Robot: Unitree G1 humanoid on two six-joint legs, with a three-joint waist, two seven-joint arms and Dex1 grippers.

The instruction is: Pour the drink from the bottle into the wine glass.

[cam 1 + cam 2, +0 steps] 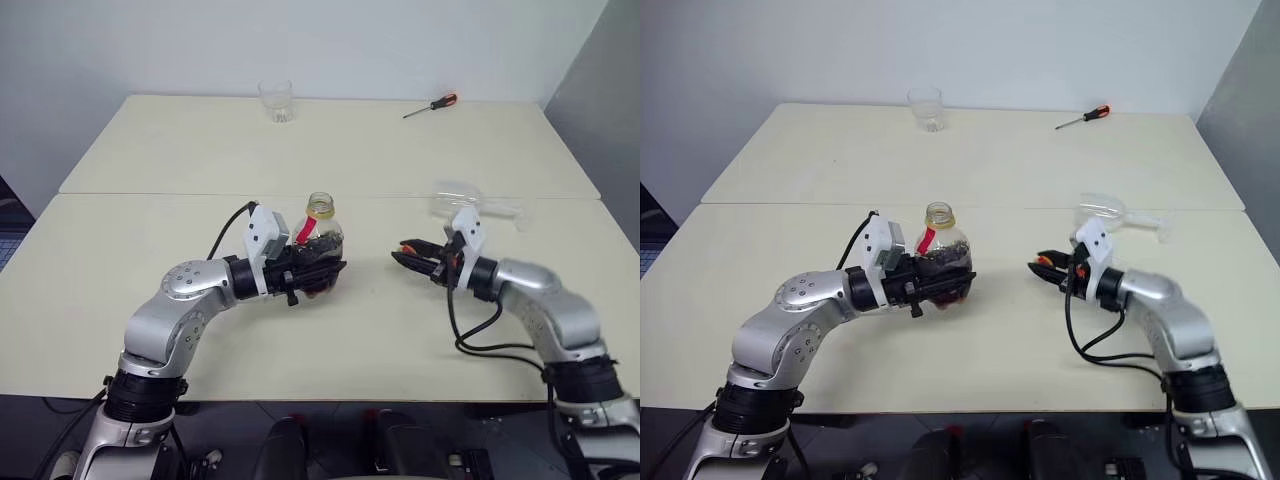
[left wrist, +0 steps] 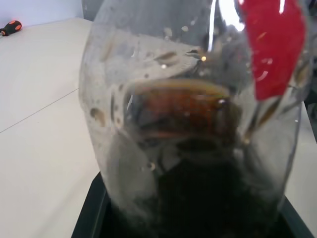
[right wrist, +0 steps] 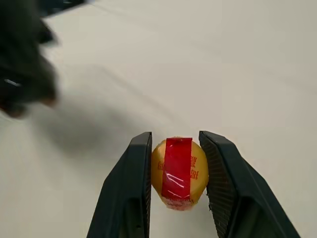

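Left gripper (image 1: 318, 268): closed around the body of the bottle (image 1: 319, 245), holding it upright just above the table (image 1: 200, 150), near the centre of the front half.
Bottle: open at the neck, cap off; a red label strip (image 1: 304, 230) hangs down its side at the 9 o'clock edge.
Drink (image 2: 208, 198): dark liquid in the lower part of the bottle; droplets and film cling to the wall above it.
Right gripper (image 3: 176, 173): fingers pinch the yellow cap (image 3: 179, 173), which carries a red strip across its top; the gripper sits at 3 o'clock of the bottle, well apart from it, pointing toward it.
Wine glass (image 1: 470, 203): lies on its side on the table at 1 o'clock of the right gripper, just behind it, bowl toward the bottle's side and foot toward the table's right edge.
Tumbler (image 1: 276, 101): stands upright at the far edge, at 12 o'clock of the bottle.
Screwdriver (image 1: 432, 105): lies at the far edge, at 3 o'clock of the tumbler, well apart from it.
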